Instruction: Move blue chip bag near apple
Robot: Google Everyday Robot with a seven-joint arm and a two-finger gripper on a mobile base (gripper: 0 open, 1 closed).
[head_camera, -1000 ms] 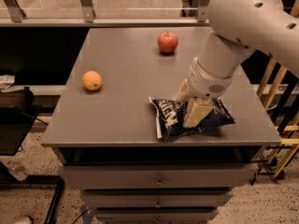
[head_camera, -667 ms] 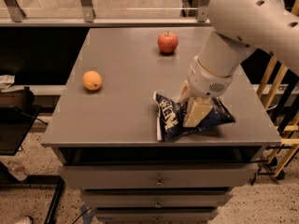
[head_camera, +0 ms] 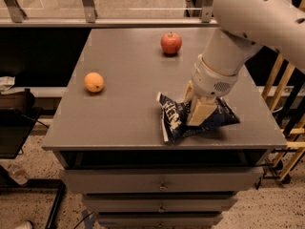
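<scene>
Matte grey tabletop (head_camera: 124, 118) where beige pincer (head_camera: 196, 112) pinches crinkly blue chip bag (head_camera: 172, 122), round apple (head_camera: 171, 43) well apart

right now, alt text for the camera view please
The gripper grips a crinkly dark navy chip bag near the front edge of the grey table. A small red apple sits at the back, a round orange citrus fruit to the left.

White lettering on blue chip bag (head_camera: 172, 122), held by gripper (head_camera: 196, 112), illegible
</scene>
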